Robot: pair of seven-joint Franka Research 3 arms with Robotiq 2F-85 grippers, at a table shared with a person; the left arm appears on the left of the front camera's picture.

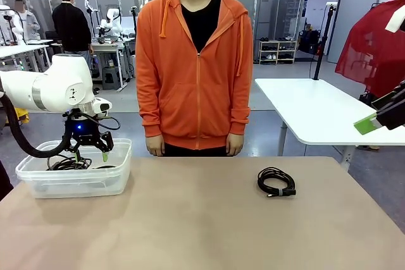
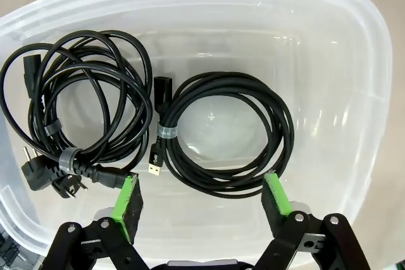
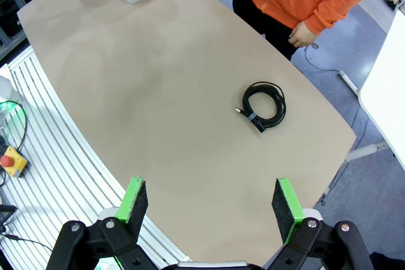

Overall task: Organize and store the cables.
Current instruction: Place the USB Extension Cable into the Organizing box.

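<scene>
- Left gripper [image 2: 201,197]: jaws spread, empty, above clear bin [image 2: 354,42] at left, which contains power-cord coil [image 2: 76,112] and USB-cable coil [image 2: 228,184].
- Right gripper [image 3: 212,203]: released, empty; third cable coil [image 3: 280,109] lies on table [image 3: 145,93], right of centre.

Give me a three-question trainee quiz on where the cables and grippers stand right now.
1. True or false: the left gripper grips a cable.
2. How many cable coils lie in the clear bin?
3. The loose coil lies: A) in the bin; B) on the bare tabletop, toward the robot's right; C) in the person's hand.
Key: 1 false, it hangs open over the bin; 2 two, a power cord and a USB cable; 3 B.
</scene>
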